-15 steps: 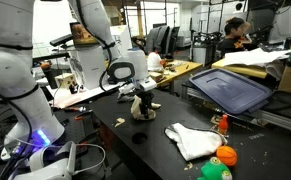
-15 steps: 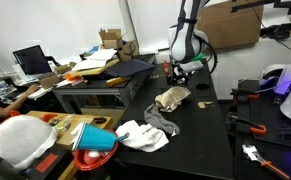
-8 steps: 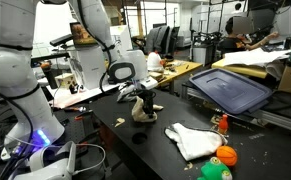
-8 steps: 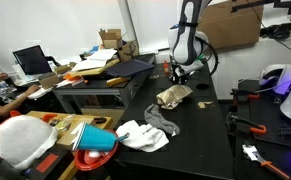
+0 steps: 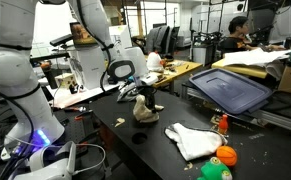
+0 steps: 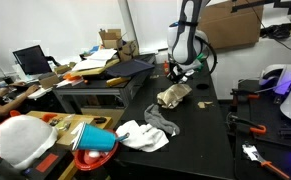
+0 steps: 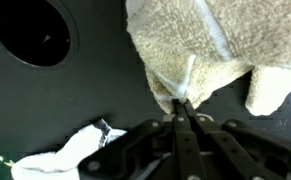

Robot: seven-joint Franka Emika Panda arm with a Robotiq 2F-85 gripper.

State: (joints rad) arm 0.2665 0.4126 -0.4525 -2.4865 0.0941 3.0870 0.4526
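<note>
A beige terry cloth point(image 7: 195, 45) lies crumpled on the black table point(image 7: 75, 100); both exterior views show it point(image 5: 143, 111) point(image 6: 173, 96). My gripper point(image 7: 182, 101) is shut on the cloth's near edge, with a fold pinched between the fingertips. In an exterior view the gripper point(image 5: 141, 95) reaches down onto the top of the cloth from the white arm. In an exterior view the gripper point(image 6: 177, 79) hangs at the cloth's far end.
A white rag point(image 5: 193, 140) point(image 6: 143, 134) point(image 7: 60, 160) lies nearby. A round black hole point(image 7: 33, 30) sits beside the cloth. An orange ball point(image 5: 226, 155) and a green frog toy point(image 5: 215, 171) lie at the table's edge. A dark tray point(image 5: 230, 90) stands behind.
The jaws have gone from open to shut, pinching the beige cloth. The cloth has bunched up slightly under the gripper. The arm has hardly moved.
</note>
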